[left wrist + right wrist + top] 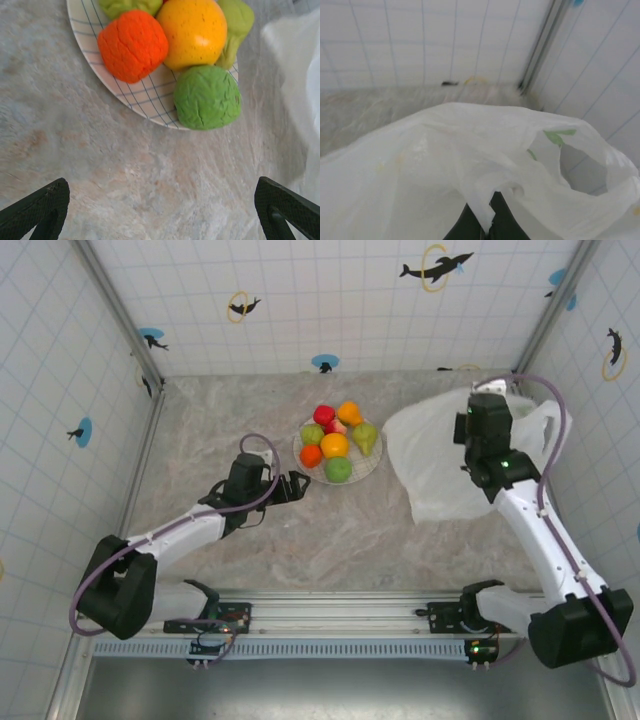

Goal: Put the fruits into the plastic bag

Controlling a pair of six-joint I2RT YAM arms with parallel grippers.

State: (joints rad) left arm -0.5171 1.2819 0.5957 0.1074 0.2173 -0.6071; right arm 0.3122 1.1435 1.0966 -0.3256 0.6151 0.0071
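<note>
- Broadly, the table [330, 540] has the plastic bag [430, 465] held up over its right half. All the fruits [337, 443] are heaped on the plate [150, 97] just left of the bag, and none is in the bag yet.
- The step in hand looks like opening the bag. Its mouth needs holding up and away from the tabletop so that it gapes towards the plate rather than folding shut.
- The right gripper [487, 225] is clamped on a fold of the bag's thin film. From the wrist view it may be pinching one layer or both, and I cannot tell which. A slow further raise would show whether a mouth opens or the whole bag simply comes up.
- The left gripper [160, 210] hangs with its jaws spread wide and nothing between them, just short of the plate's near rim.
- The green round fruit [207, 97] sits at the plate's near edge and is the easiest first pick. The orange-red fruit [132, 45] is close beside it.
- A good pick would come down squarely over one fruit, since these rounded fruits touch their neighbours and a glancing close could roll them off the plate.
</note>
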